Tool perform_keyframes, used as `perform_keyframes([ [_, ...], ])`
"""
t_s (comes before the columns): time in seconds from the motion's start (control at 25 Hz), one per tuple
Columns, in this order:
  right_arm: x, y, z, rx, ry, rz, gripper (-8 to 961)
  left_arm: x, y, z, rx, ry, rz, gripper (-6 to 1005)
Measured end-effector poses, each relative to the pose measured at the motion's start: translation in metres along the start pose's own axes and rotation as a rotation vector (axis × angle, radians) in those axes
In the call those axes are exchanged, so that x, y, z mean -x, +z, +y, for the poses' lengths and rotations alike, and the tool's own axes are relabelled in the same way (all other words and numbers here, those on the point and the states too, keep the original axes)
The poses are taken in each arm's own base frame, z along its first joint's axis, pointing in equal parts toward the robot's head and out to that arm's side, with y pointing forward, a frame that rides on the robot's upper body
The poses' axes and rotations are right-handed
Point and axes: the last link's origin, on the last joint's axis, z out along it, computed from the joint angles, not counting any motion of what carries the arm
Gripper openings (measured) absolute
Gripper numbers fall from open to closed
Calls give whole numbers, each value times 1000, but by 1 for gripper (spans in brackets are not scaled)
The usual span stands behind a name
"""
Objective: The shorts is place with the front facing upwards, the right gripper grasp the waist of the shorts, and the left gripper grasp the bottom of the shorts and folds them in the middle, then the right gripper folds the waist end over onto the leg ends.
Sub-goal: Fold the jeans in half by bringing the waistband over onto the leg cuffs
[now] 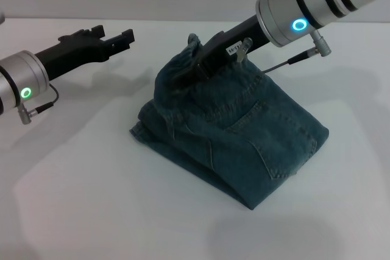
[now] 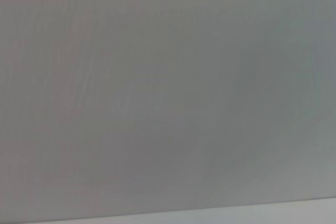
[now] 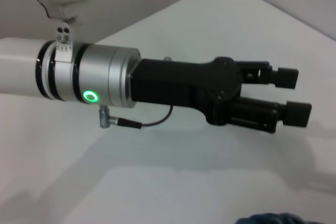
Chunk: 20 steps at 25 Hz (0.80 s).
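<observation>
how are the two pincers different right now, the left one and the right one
The left pincer is open and holds nothing; the right pincer is shut on the waist end of the shorts.
The left pincer hangs in the air off to the robot's left, clear of the shorts; the right pincer is down in the denim, lifting it into a peak.
The left arm's ring glows green, the right arm's blue.
Both pincers are black.

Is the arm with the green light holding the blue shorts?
No. The left gripper hangs open in the air, away from the shorts; only the right gripper pinches the denim.
</observation>
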Motion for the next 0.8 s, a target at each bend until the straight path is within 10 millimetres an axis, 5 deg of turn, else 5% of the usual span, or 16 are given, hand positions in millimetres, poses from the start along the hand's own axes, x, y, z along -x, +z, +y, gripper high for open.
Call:
perform_keyframes([
  [0.6, 23, -8, 6, -71, -163, -37, 694, 1, 1, -10, -73, 39, -6, 827],
  [0.8, 28, -11, 7, -122, -216, -63, 695, -3, 1, -16, -112, 57, 3, 827],
])
